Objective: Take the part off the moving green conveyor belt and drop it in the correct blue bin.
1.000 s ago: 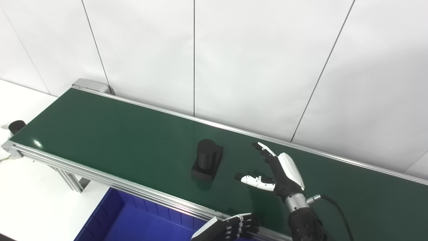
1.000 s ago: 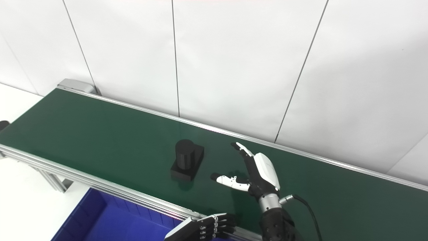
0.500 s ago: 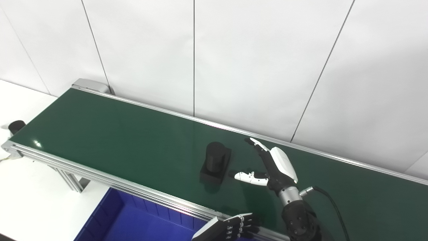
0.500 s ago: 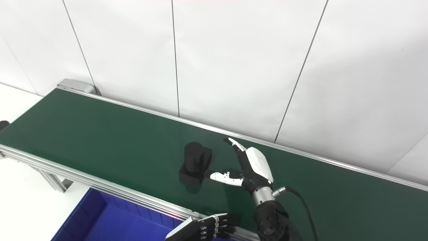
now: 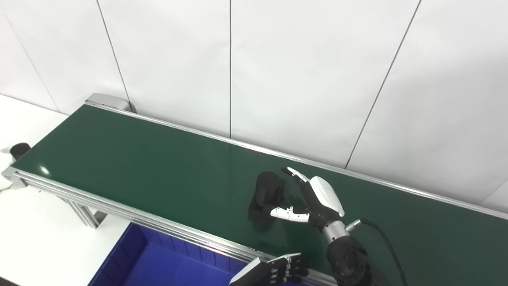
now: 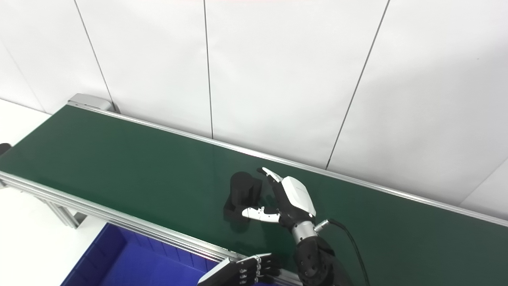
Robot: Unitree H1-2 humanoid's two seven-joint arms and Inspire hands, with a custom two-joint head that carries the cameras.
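A black part point(image 5: 266, 194), a short cylinder on a square base, stands on the green conveyor belt point(image 5: 139, 163) near its middle. My right hand point(image 5: 313, 198) is open right beside it on the part's right side, fingers behind it and the thumb point(image 5: 287, 213) crossing in front of its base. The fingers are spread and have not closed around the part. My left hand point(image 5: 278, 270) sits low at the belt's near rail at the bottom edge, fingers curled, holding nothing. A blue bin point(image 5: 158, 262) lies below the belt's near edge.
The belt's aluminium rails point(image 5: 119, 212) run diagonally from upper left to lower right. A white panelled wall point(image 5: 278, 71) stands close behind the belt. A small black knob point(image 5: 19, 150) sits by the belt's left end on the white surface.
The part has ridden rightward along the belt. My right hand has moved left to meet it, and its thumb and fingers now bracket the part. The left hand has stayed put.
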